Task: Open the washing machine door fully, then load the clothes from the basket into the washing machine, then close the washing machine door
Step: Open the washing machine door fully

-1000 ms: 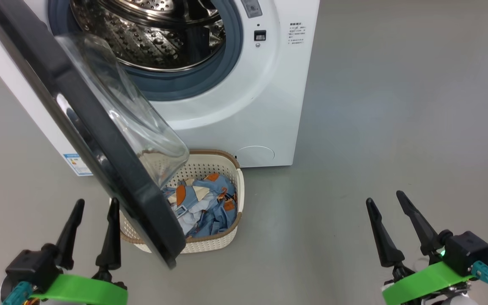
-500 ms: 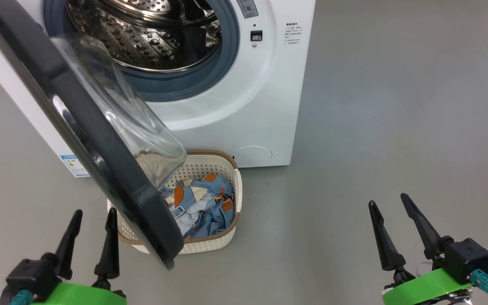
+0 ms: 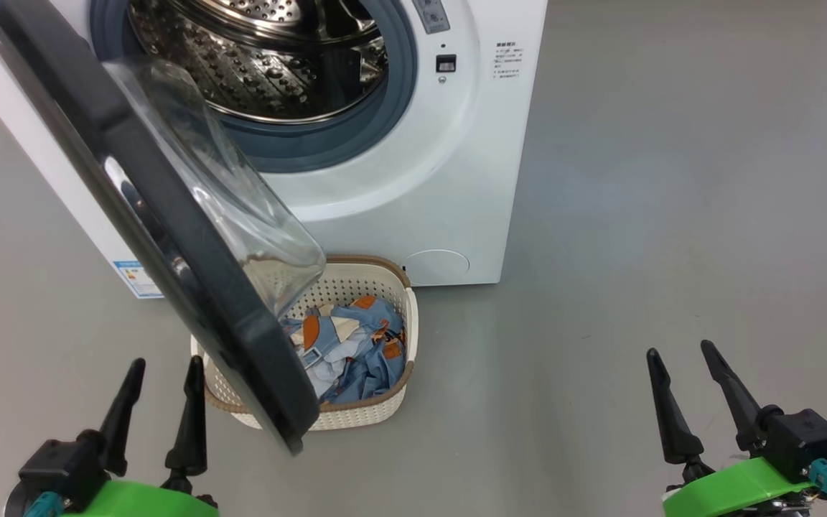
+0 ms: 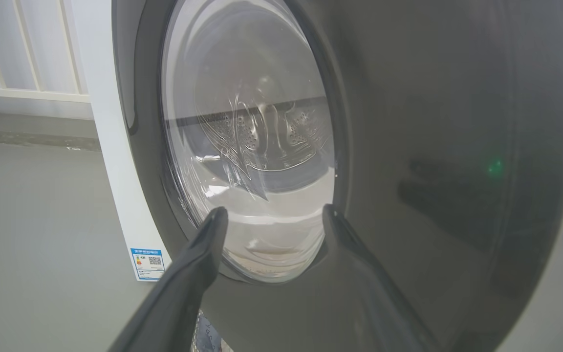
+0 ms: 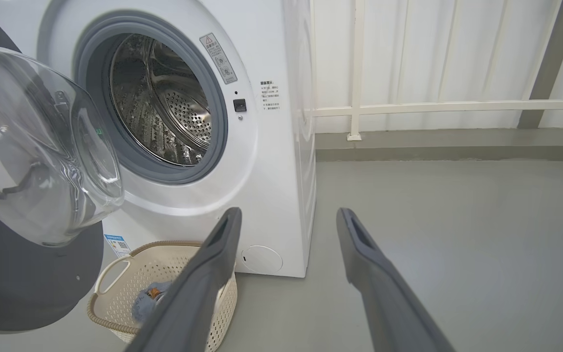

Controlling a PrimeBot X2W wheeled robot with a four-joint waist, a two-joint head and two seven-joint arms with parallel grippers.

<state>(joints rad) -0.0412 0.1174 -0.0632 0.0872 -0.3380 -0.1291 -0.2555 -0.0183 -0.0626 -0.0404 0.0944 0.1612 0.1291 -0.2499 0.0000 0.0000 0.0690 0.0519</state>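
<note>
I look down from the head camera at a white washer (image 3: 413, 179) standing on a grey floor (image 3: 636, 215). Its round black door (image 3: 169, 237) is swung out toward me, seen nearly edge-on, with the clear glass bowl (image 3: 241, 215) bulging to the right. Behind it the steel drum (image 3: 263, 64) lies open to view. A small blue label (image 3: 137, 276) sits at the washer's lower left corner.

The basket (image 3: 385, 413) rests on the floor just in front of the washer, its left part hidden behind the door's lower edge. The clothes (image 3: 356, 352), blue with orange patches, lie heaped inside it.

My left fingers (image 3: 189, 416) are at lower left, spread apart with nothing between them, pointing up just left of the door's bottom edge. From the left wrist camera the door's glossy outer face looms close ahead; I cannot tell whether the tips touch it, though they seem just short.

My right fingers (image 3: 665, 413) are at lower right, also spread and holding nothing, well apart from the basket and washer.
</note>
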